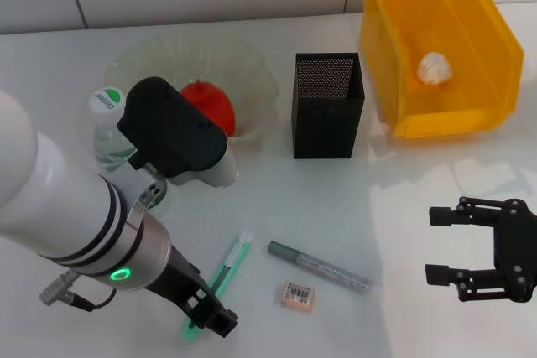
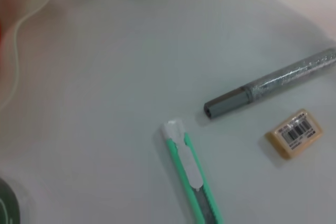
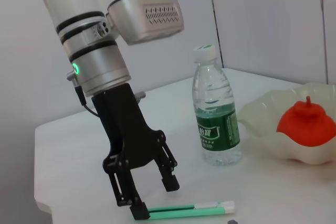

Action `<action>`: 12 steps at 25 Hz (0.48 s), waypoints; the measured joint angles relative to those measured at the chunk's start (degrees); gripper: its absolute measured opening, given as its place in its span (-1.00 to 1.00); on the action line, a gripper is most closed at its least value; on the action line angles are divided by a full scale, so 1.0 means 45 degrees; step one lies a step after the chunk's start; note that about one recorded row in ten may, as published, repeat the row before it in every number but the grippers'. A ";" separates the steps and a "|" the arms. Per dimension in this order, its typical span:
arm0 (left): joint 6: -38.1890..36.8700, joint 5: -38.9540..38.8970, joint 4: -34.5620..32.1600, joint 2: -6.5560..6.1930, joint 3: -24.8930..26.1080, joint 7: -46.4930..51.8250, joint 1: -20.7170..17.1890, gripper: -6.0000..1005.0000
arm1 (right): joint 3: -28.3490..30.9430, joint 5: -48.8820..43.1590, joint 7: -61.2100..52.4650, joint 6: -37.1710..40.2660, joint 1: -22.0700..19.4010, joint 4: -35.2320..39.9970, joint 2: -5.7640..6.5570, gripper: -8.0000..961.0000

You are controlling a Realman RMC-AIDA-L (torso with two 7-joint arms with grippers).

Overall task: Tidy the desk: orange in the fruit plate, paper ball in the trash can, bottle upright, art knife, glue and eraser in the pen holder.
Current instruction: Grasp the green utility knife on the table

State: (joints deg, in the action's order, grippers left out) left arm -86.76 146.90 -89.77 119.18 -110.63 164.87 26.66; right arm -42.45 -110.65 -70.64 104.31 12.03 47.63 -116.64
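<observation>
Left hand [image 3: 149, 195] spread wide, fingertips astride green art knife [image 3: 191, 211], right hand [image 1: 457, 245] spread, idle

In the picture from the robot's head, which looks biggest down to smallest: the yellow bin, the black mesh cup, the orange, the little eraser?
1. trash can
2. pen holder
3. orange, partly hidden by the left arm
4. eraser

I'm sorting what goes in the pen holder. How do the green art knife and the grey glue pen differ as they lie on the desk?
The art knife is mint green with a white tip; the glue pen is silver-grey with a darker grey cap. The knife is flat and slim, the glue pen round. The left gripper hangs with open jaws over the knife's end, while no gripper is over the glue pen. Both lie flat on the table beside the eraser.
</observation>
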 joint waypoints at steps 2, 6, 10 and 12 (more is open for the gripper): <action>0.0020 -0.0020 0.0017 0.0000 -0.0004 0.0001 0.0007 0.58 | 0.0001 0.0000 -0.0002 0.0001 0.0000 0.0001 0.0001 0.66; 0.0043 -0.0050 0.0095 0.0001 -0.0059 0.0002 0.0076 0.58 | 0.0001 0.0001 -0.0002 0.0001 0.0003 0.0000 0.0002 0.66; 0.0040 -0.0010 0.0128 0.0001 -0.0307 0.0003 0.0217 0.57 | 0.0001 0.0002 -0.0001 -0.0022 -0.0017 0.0002 -0.0001 0.66; 0.0040 0.0017 0.0133 0.0001 -0.0330 0.0003 0.0246 0.51 | 0.0000 0.0002 0.0000 -0.0026 -0.0023 0.0000 -0.0004 0.66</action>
State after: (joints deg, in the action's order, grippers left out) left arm -86.59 146.98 -89.17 119.18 -112.11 164.88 27.76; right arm -42.45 -110.65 -70.64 104.20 11.93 47.63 -116.65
